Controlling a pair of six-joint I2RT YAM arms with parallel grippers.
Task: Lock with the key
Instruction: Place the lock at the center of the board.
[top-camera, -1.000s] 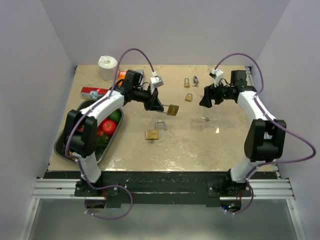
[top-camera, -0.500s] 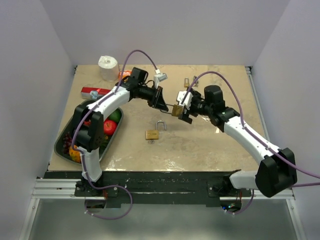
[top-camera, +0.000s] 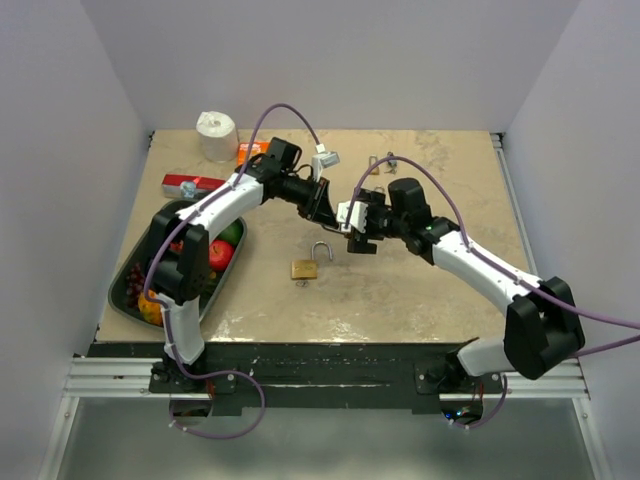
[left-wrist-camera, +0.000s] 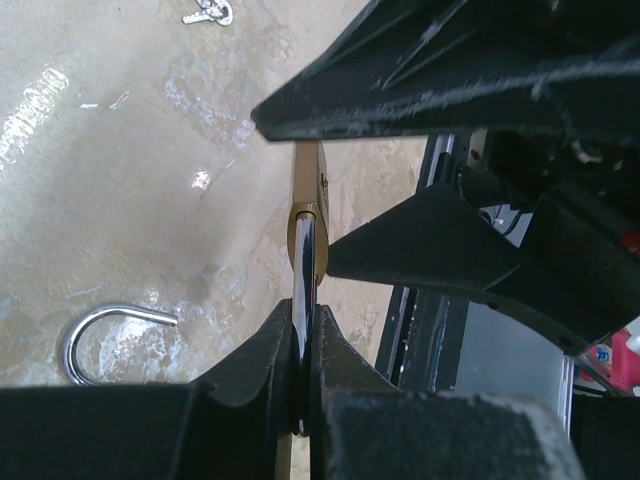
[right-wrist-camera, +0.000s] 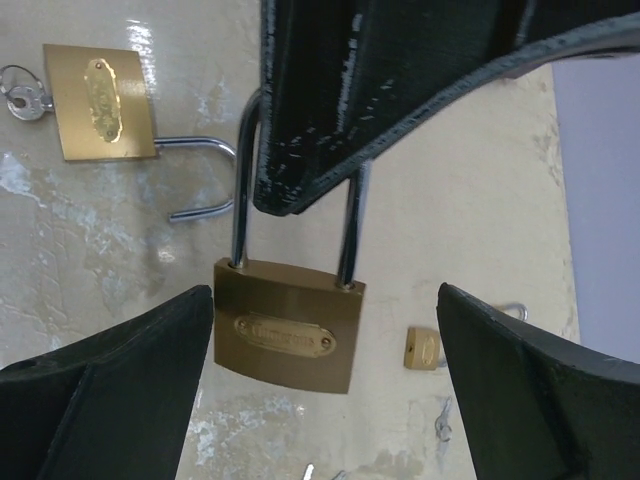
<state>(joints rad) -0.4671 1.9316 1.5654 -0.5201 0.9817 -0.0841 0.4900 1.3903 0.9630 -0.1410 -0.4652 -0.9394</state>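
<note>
A brass padlock (right-wrist-camera: 290, 335) hangs by its shackle above the middle of the table (top-camera: 420, 290), pinched in the tightly closed left gripper (left-wrist-camera: 303, 375). The right gripper (right-wrist-camera: 325, 295), spread wide and holding nothing, straddles the lock's body, one finger on each side and neither touching. The coming grasp looks best made squarely on the body's narrow sides, below the shackle and clear of the underside, closing gently so the lock is not twisted out of the left pinch. A second padlock (right-wrist-camera: 98, 100), shackle open and a key (right-wrist-camera: 20, 98) at its base, lies on the table below.
</note>
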